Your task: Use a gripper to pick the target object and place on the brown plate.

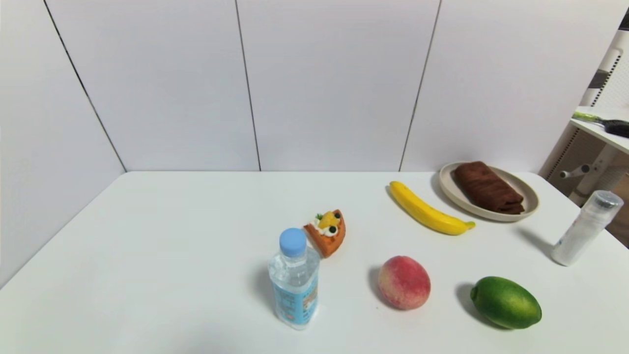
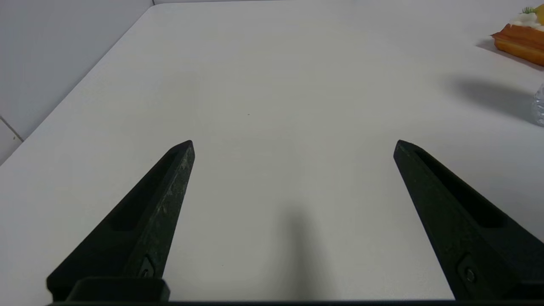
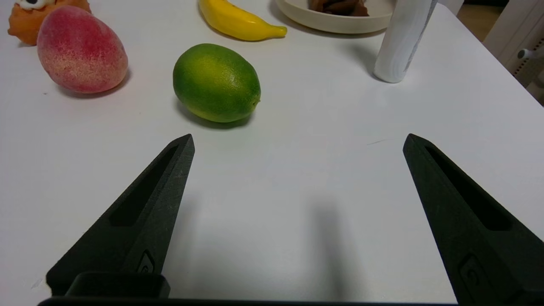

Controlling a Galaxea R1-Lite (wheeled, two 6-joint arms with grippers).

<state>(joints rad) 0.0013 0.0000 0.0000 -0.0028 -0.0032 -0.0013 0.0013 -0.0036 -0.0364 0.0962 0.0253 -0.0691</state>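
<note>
The dark brown rolled cloth point(image 1: 487, 188) already lay on the brown plate point(image 1: 529, 204), at the right of the head view toward the far edge of the bench point(image 1: 172, 255), so the placing step looked finished and nothing in the task appeared left to carry. Neither arm showed in the head view. In the left wrist view, the left gripper point(image 2: 294, 146) hovered low over a bare stretch of bench with its fingers point(image 2: 170, 191) spread wide and empty; the cake slice point(image 2: 520, 36) sat at the upper right corner of that frame. In the right wrist view, the right gripper point(image 3: 298, 142) likewise hung with its fingers point(image 3: 450, 187) released and holding nothing, the lime point(image 3: 216, 83) just beyond them, the peach point(image 3: 80, 49) at upper left, and the banana point(image 3: 238, 21), the plate rim point(image 3: 335, 23) and a white tube point(image 3: 401, 40) along the top. Judging from this, the next move called only for the arms to keep clear and rest, taking care not to nudge the lime or tube. The bench was smooth, matte white, and carried a water bottle point(image 1: 295, 280) near the bottom centre of the head view. Pale wall panels with dark seams rose behind, and a shelf with a dark tool point(image 1: 614, 127) stood at the far right edge.
</note>
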